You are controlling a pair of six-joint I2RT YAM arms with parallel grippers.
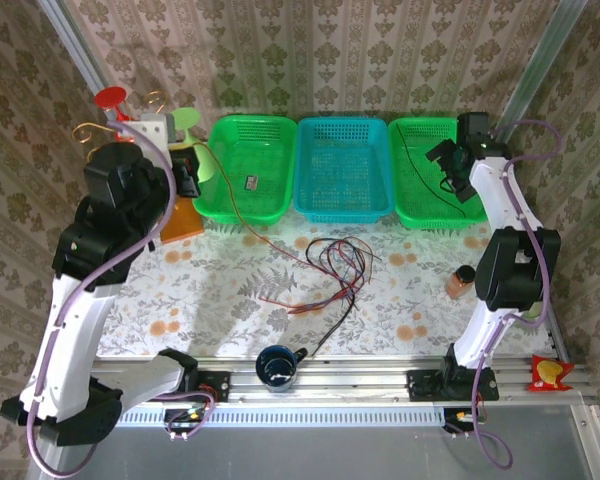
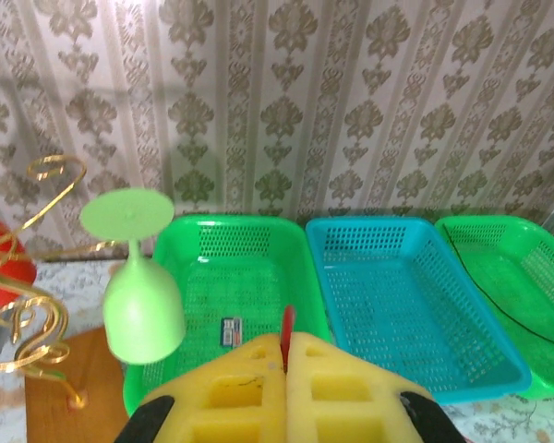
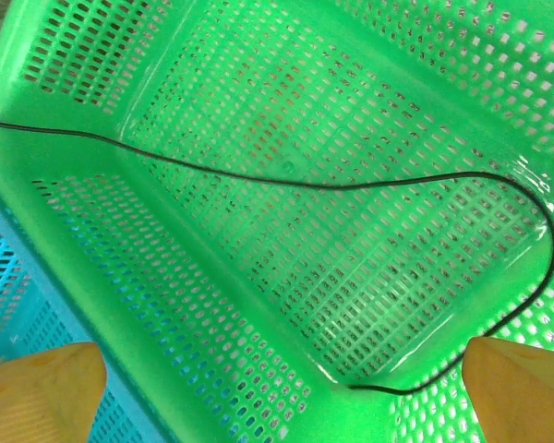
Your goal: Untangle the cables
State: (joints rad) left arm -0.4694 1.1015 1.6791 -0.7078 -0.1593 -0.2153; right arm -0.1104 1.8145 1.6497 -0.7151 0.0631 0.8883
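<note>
Left wrist view: the left gripper (image 2: pixel 286 362) is clamped on the end of a red cable (image 2: pixel 286 328), by the left rim of the left green basket (image 2: pixel 231 238). The right gripper (image 3: pixel 282 374) hangs spread wide over the right green basket (image 3: pixel 102 277), where one black cable (image 3: pixel 332 187) curves across the floor. The other cables (image 1: pixel 335 270) lie tangled mid-table (image 1: pixel 210 290), toward the near edge.

The left end effector (image 2: pixel 285 343) is pinched; right end effector (image 3: pixel 279 369) splayed.
</note>
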